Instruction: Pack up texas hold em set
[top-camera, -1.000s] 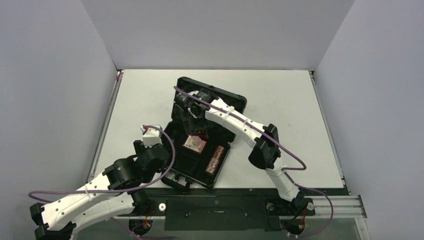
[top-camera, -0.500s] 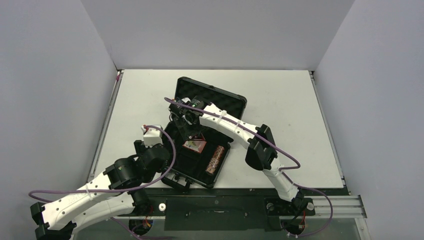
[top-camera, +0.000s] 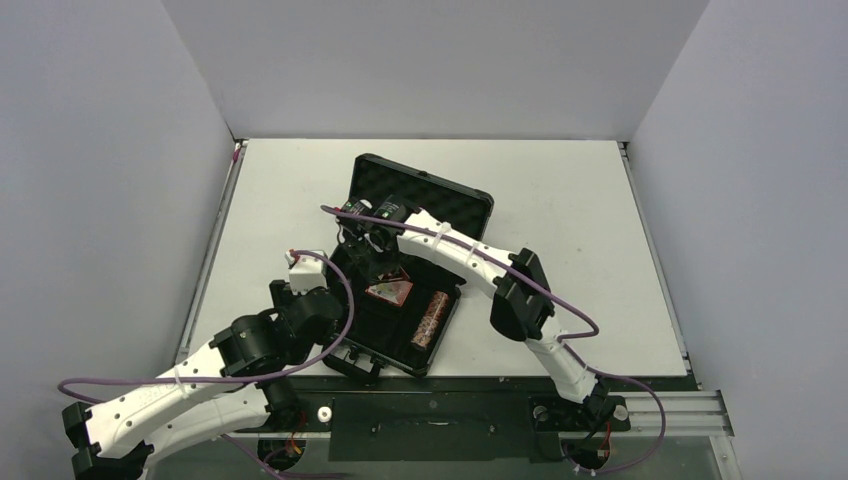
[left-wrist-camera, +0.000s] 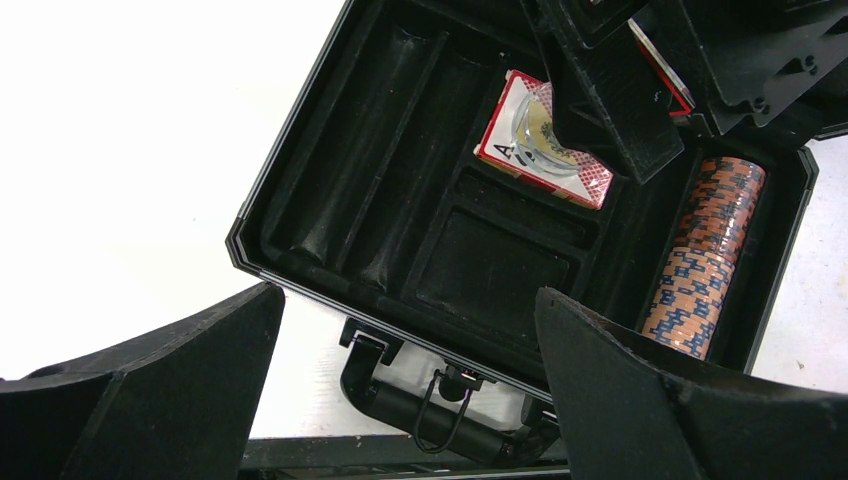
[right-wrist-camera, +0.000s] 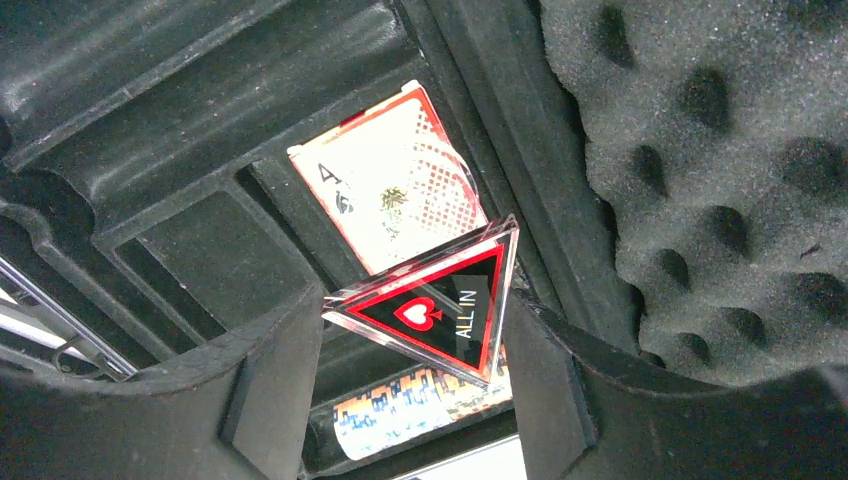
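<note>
The black case (top-camera: 372, 335) lies open, its egg-crate foam lid (top-camera: 430, 198) raised at the back. The pink card box (top-camera: 390, 292) sits in the tray with a clear round disc on it (left-wrist-camera: 535, 120). One reddish-brown chip roll (top-camera: 433, 318) lies in the right slot; a second roll is not in view. My right gripper (right-wrist-camera: 415, 310) is shut on the red-black "ALL IN" triangle (right-wrist-camera: 435, 305) and holds it above the card box (right-wrist-camera: 385, 205) and the roll (right-wrist-camera: 420, 405). My left gripper (left-wrist-camera: 408, 295) is open and empty at the case's near edge, above the handle (left-wrist-camera: 440, 415).
The tray's left long slots (left-wrist-camera: 370, 170) and a small square compartment (left-wrist-camera: 500, 270) hold nothing. The foam lid (right-wrist-camera: 700, 150) stands close behind my right gripper. White table (top-camera: 560, 210) surrounds the case, with grey walls on three sides.
My right gripper has moved a little lower over the tray, with the triangle in it. The left arm has hardly moved.
</note>
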